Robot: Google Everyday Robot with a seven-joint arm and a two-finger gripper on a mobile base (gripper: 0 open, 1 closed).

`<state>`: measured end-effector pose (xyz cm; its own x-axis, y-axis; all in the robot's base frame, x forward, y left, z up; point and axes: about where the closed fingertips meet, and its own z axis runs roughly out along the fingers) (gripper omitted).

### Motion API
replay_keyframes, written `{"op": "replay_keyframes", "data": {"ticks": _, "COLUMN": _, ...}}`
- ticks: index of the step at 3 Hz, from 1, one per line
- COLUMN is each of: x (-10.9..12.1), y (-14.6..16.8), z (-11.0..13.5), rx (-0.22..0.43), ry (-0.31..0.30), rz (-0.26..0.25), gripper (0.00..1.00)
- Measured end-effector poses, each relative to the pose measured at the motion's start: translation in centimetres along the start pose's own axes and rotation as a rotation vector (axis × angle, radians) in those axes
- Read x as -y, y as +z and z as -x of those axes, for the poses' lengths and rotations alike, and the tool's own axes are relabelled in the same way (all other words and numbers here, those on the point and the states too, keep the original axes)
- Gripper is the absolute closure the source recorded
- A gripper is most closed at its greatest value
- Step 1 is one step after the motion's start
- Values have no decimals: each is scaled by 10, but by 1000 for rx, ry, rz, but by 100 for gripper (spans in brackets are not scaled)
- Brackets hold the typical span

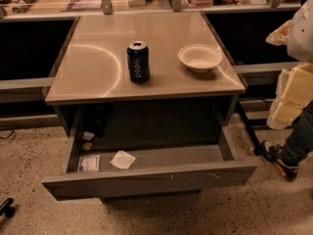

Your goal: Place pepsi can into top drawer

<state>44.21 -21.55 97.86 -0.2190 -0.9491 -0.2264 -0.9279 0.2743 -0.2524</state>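
The pepsi can (138,62), dark blue with a silver top and white lettering, stands upright near the middle of the beige cabinet top (93,67). The top drawer (151,177) below is pulled open, grey, with a long flat front panel. Inside it lie a white paper scrap (122,159) and a sticker label (88,163) at the left. My gripper is in view. Only white and yellowish shapes (293,89) show at the right edge, and they belong to my arm.
A white bowl (199,58) sits on the cabinet top to the right of the can. A person's leg and shoe (279,160) stand on the floor at the right of the drawer. A cluttered counter (73,4) runs along the back.
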Motion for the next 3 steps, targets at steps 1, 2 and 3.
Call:
{"op": "replay_keyframes", "data": {"ticks": 1, "x": 0, "y": 0, "z": 0, "rx": 1, "ry": 0, "rz": 0, "gripper": 0}}
{"op": "replay_keyframes", "data": {"ticks": 2, "x": 42, "y": 19, "z": 42, "rx": 146, "ry": 7, "rz": -14, "gripper": 0}}
{"op": "replay_keyframes", "data": {"ticks": 3, "x": 99, "y": 43, "z": 102, "rx": 362, "ry": 40, "rz": -39, "gripper": 0}}
